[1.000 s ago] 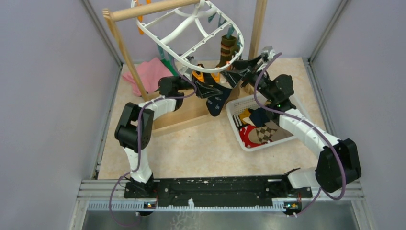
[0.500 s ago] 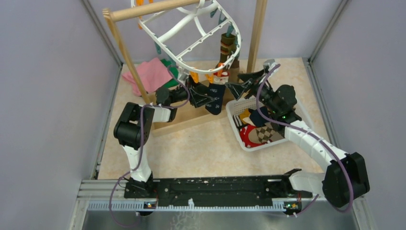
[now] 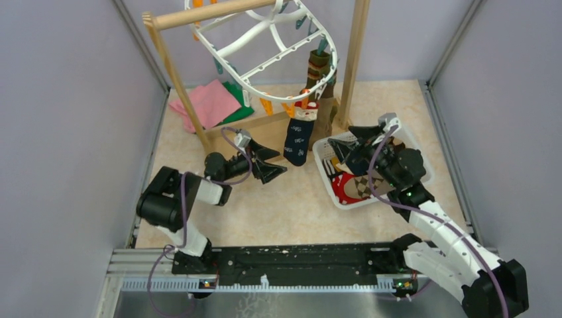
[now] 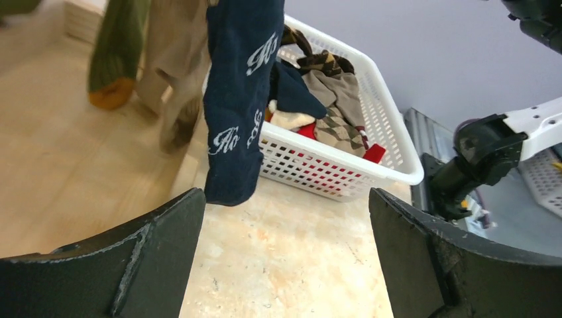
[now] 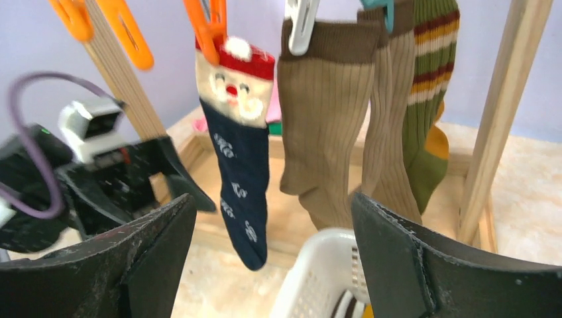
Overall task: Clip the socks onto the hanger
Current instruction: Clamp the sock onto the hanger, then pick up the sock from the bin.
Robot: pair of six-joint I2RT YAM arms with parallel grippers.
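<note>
Four socks (image 5: 318,112) on the hanger (image 3: 232,74), perhaps; its far rim off-frame.

- The hanger (image 3: 278,52) runs off the top edge of the overhead view, so its far rim is out of sight.
- The navy sock (image 4: 238,99) loses its cuff to the top edge of the left wrist view.
- The olive sock (image 4: 118,50) and tan sock (image 4: 179,66) there are blurred and cropped above.
- In the basket (image 3: 323,165), the right arm (image 3: 404,173) covers part of the piled socks (image 3: 351,189).
- From the right wrist, the tan sock's toe sinks behind the basket rim.
</note>
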